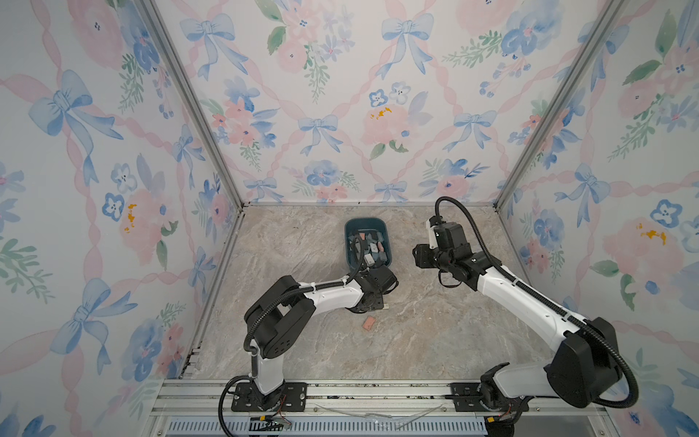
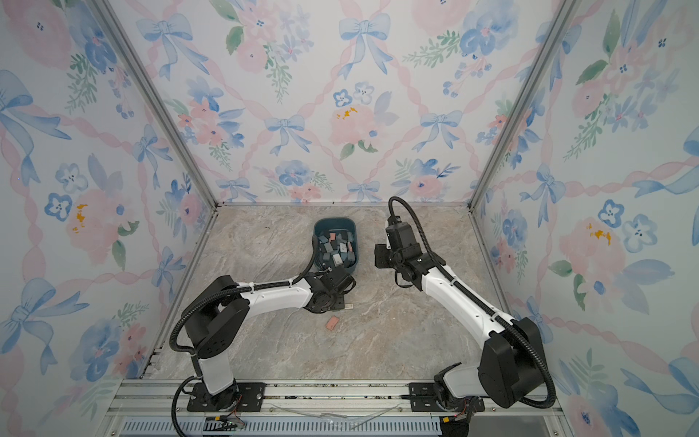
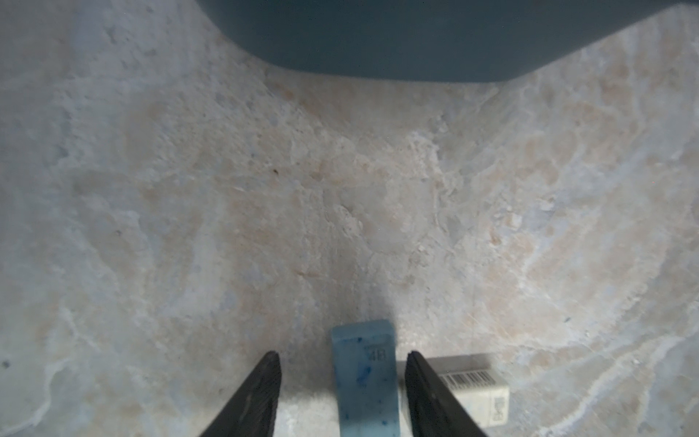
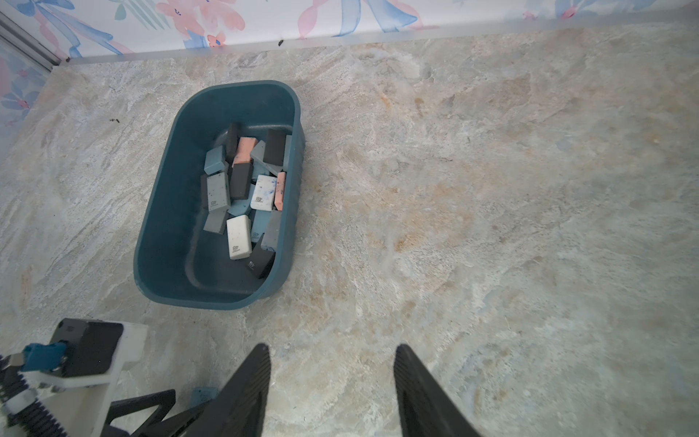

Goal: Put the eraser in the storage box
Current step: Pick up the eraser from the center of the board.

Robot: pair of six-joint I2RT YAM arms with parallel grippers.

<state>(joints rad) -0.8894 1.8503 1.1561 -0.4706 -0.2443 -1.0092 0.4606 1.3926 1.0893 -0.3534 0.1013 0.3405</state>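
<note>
Both top views: my left arm (image 1: 329,291) bends low over the marbled table (image 1: 416,340), its wrist hiding the gripper, just short of the box (image 1: 365,220). The box is a teal plastic tub with rounded corners and low walls. A pink eraser (image 1: 368,322) lies loose near the arm.

Left wrist view: my left gripper (image 3: 343,356) straddles the blue eraser (image 3: 365,378), which lies flat on the table. The jaws are apart, with a strip of table showing beside one finger, so nothing is clamped yet. The eraser is a matte, speckled block stamped 4B. A white eraser (image 3: 472,386) in a barcoded sleeve lies just beside the other finger. The grasp looks to be the step in hand. Next I should close squarely on the long sides, leave the white one alone, then lift over the wall ahead.

Right wrist view: my right gripper (image 4: 333,378) hangs spread and empty over bare table. In the box, erasers (image 4: 246,196) in black, grey, blue, white and pink lie jumbled along one long wall.
</note>
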